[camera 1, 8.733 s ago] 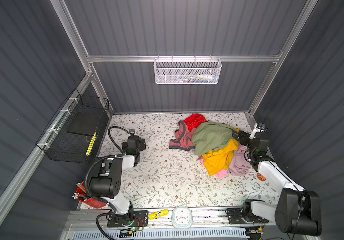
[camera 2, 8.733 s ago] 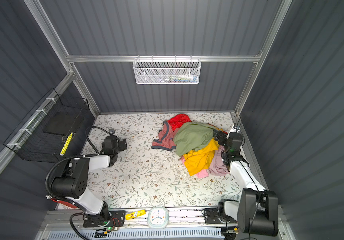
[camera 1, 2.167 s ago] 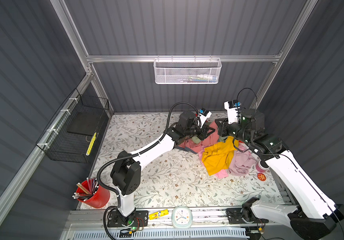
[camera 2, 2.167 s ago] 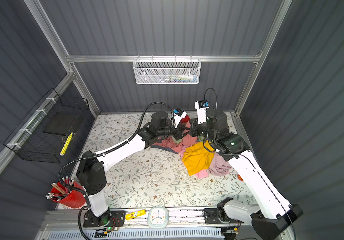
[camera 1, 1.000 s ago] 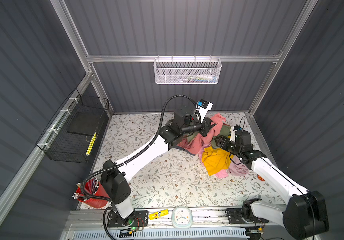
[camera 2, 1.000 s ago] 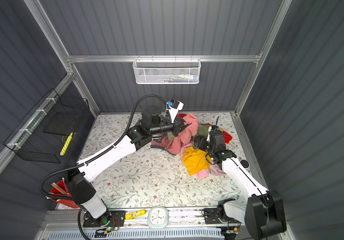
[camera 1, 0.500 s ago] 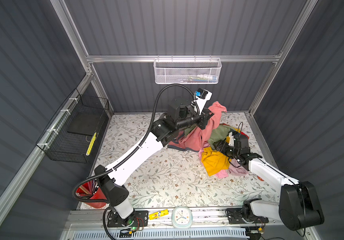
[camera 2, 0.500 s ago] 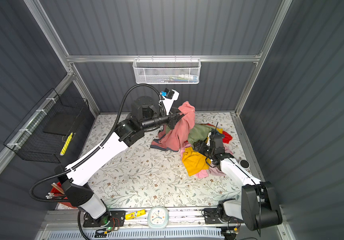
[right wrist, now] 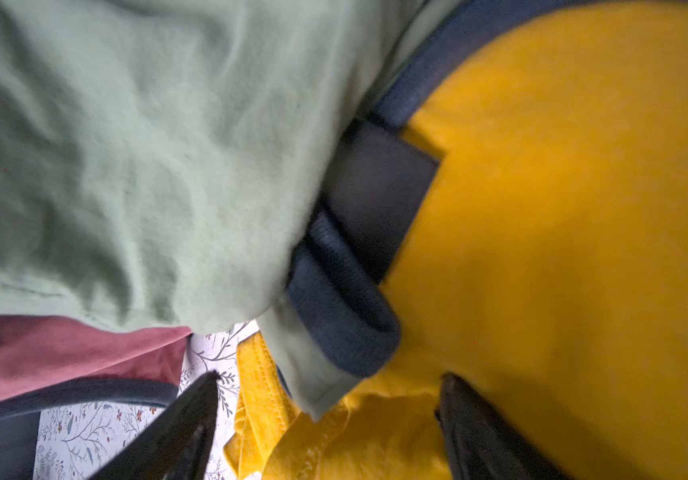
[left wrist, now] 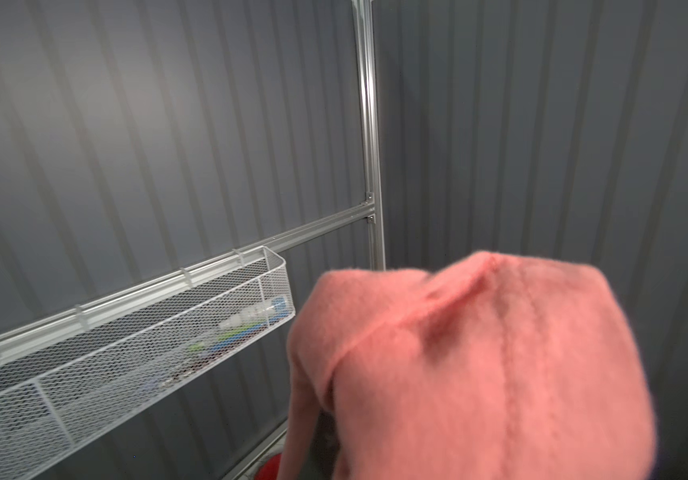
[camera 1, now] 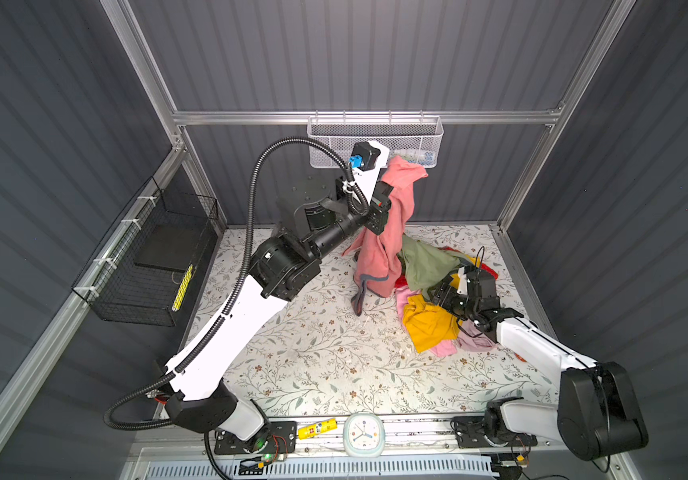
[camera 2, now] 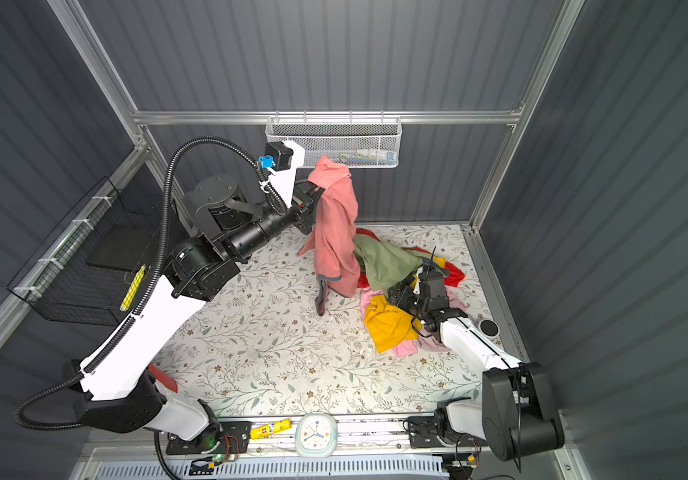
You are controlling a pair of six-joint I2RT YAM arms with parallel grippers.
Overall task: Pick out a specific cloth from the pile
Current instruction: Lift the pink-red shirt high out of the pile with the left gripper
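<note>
High above the table's back, my left gripper point(camera 1: 392, 189) point(camera 2: 318, 192) is shut on the cloth point(camera 1: 392, 224) point(camera 2: 334, 224), a salmon-pink garment. It drapes over the fingers and hangs down, its grey-blue trimmed end point(camera 1: 369, 286) near the table. In the left wrist view the cloth point(left wrist: 479, 365) hides the fingers. The pile point(camera 1: 429, 266) point(camera 2: 388, 262) of green, yellow, red and pale pink clothes lies at the right. My right gripper point(camera 1: 442, 297) point(camera 2: 400, 300) point(right wrist: 328, 386) sits low at the pile, open, over a yellow garment point(right wrist: 562, 249) and a green one point(right wrist: 126, 166), gripping nothing.
A white mesh basket point(camera 1: 375, 141) hangs on the back wall just behind the raised cloth. A black wire basket point(camera 1: 155, 266) hangs on the left wall. A clock point(camera 1: 363, 434) and a yellow tube point(camera 1: 317, 429) lie at the front edge. The floral table point(camera 1: 313, 353) spreads left of the pile.
My left arm has risen and pulled the cloth up out of the pile, so more of it hangs free. The right gripper has stayed low at the pile, open.
</note>
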